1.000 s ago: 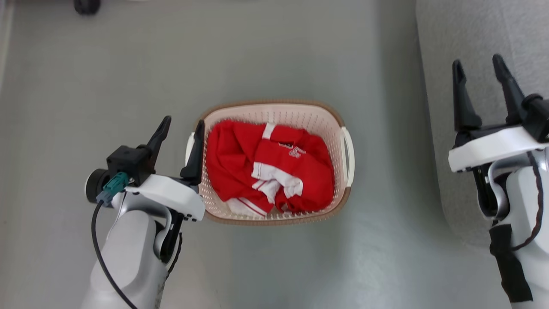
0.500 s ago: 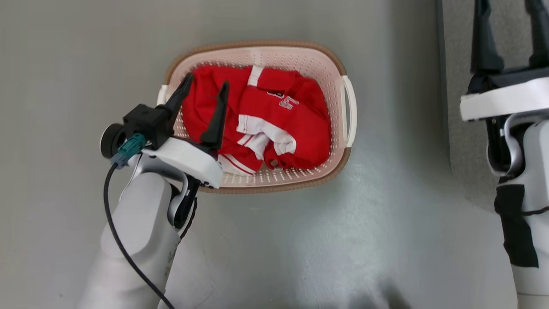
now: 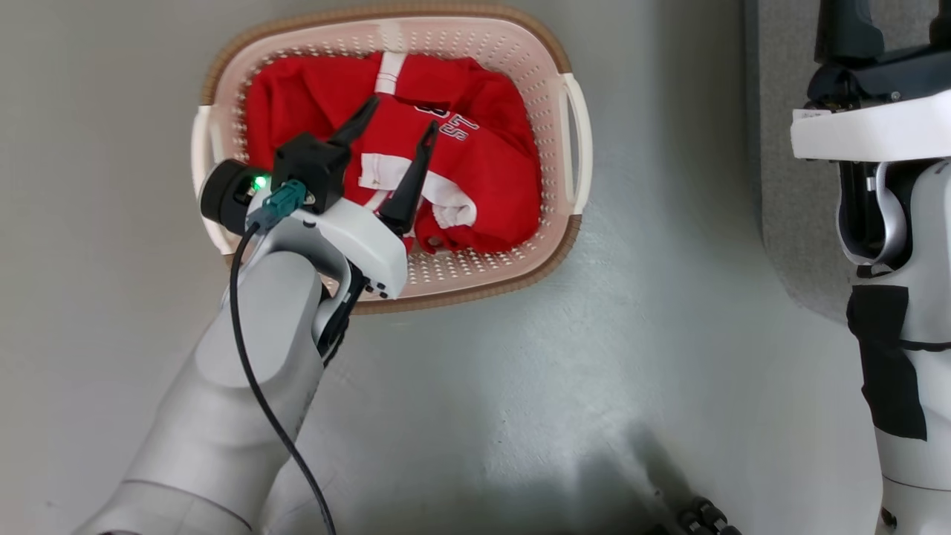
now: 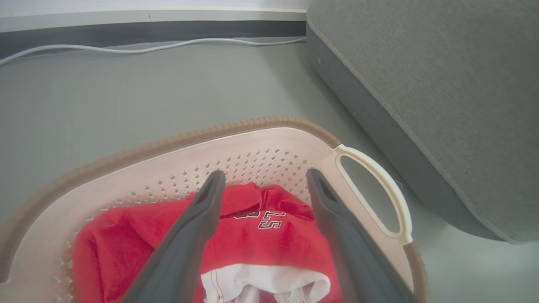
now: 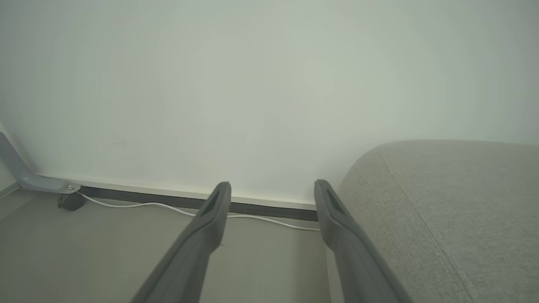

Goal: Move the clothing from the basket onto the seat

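Floor (image 3: 520, 409) nearest, grey. On it to the left stands the basket (image 3: 461, 293), with the clothing (image 3: 490, 171) crumpled inside. The left gripper (image 3: 400, 117) hangs over the clothing, fingers apart, gripping nothing. To the right is the seat (image 3: 776, 186), near the basket. The right gripper (image 5: 273, 185) is above its edge, fingers apart, empty. Farthest is a wall (image 5: 252, 84).
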Tool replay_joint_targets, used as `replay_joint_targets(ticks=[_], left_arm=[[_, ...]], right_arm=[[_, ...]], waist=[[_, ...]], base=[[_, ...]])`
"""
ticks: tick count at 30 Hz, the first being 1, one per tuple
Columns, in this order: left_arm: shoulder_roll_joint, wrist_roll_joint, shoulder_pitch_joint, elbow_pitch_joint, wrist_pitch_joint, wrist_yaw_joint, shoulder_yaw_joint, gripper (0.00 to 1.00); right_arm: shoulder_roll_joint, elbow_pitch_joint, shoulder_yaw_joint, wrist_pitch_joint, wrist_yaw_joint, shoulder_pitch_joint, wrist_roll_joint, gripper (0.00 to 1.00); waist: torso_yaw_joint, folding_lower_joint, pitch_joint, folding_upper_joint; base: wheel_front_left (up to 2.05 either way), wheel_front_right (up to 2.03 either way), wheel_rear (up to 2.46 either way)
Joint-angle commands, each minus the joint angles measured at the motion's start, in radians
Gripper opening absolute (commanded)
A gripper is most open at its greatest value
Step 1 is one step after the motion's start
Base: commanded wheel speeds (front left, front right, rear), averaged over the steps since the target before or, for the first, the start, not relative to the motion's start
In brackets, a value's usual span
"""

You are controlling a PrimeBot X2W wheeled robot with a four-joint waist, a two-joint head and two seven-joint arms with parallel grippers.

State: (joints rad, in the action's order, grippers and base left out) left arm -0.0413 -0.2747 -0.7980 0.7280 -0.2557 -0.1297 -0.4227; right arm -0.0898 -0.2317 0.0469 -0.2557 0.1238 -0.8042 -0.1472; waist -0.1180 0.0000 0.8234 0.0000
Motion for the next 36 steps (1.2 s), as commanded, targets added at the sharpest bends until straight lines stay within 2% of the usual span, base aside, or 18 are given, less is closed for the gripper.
replay_joint_targets(ticks=[1,13,17,24,29,36], left_arm=[[-0.024,-0.004,-0.028,0.014,-0.006,-0.001,-0.003,1.0],[-0.089,-0.089,-0.186,0.299,-0.006,-0.001,-0.177,1.0],[-0.107,-0.131,-0.222,0.362,0.003,-0.001,-0.234,1.0],[-0.151,-0.202,-0.283,0.393,0.033,-0.001,-0.338,1.0],[-0.175,-0.242,-0.307,0.413,0.063,-0.001,-0.375,1.0],[-0.185,-0.291,-0.337,0.464,0.135,-0.001,-0.436,1.0]], right_arm=[[0.013,0.042,0.025,-0.006,0.007,-0.001,0.001,1.0],[0.038,0.114,0.104,-0.006,0.007,-0.054,-0.035,1.0],[0.039,0.145,0.122,-0.006,0.007,-0.063,-0.079,1.0],[0.039,0.184,0.138,-0.006,0.007,-0.065,-0.147,1.0],[0.039,0.189,0.138,-0.006,0.007,-0.054,-0.178,1.0],[0.04,0.192,0.123,-0.006,0.007,-0.024,-0.196,1.0]], waist=[[-0.025,0.0,0.026,0.0],[-0.133,0.0,0.114,0.0],[-0.161,0.0,0.142,0.0],[-0.215,0.0,0.189,0.0],[-0.241,0.0,0.203,0.0],[-0.256,0.0,0.201,0.0]], base=[[0.0,0.0,0.0],[0.0,0.0,0.0],[0.0,0.0,0.0],[0.0,0.0,0.0],[0.0,0.0,0.0],[0.0,0.0,0.0]])
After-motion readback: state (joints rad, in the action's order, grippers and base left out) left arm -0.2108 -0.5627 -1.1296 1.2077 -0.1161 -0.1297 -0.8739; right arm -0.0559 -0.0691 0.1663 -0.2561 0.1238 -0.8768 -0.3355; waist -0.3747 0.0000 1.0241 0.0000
